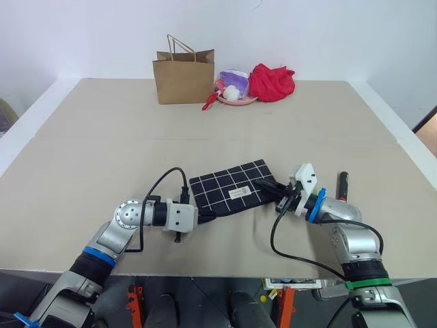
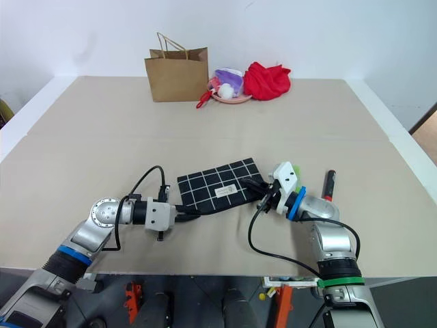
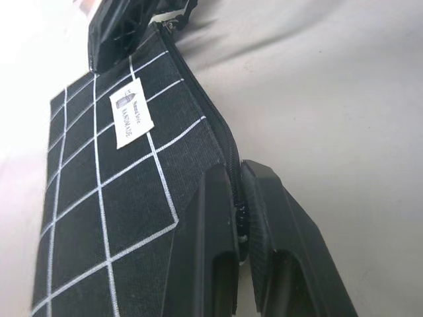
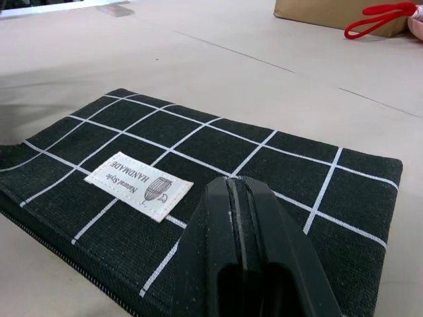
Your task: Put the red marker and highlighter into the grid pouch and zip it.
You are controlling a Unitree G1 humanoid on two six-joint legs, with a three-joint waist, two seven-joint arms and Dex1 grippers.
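On the near half of the counter [image 1: 82,137]: grid pouch [image 1: 229,184] lying flat, white label up, held at both ends. Left hand [image 3: 239,211] clamped on the zipper edge at the pouch's near-left corner, fingers [image 3: 208,231] closed against the zip line; whether on the slider or only on the fabric, cannot tell. Right hand [image 1: 278,193] pinched together on the opposite, right end of the pouch, fingers meeting over the fabric in the right wrist view.

Red marker [image 1: 343,185] lying loose on the counter, just beyond the right hand and apart from the pouch. Not yet stowed. Green highlighter on the counter just behind the right gripper, outside the pouch. Pouch looks flat, zipper teeth appear closed along the visible edge.

Far edge: brown paper bag [image 1: 183,74], pink dish [image 1: 235,99] with small items, red cloth bundle [image 1: 272,82], all well apart from the work.

Assessment: early stage. Pouch secured for opening; marker and highlighter insertion outstanding, final zipping outstanding.
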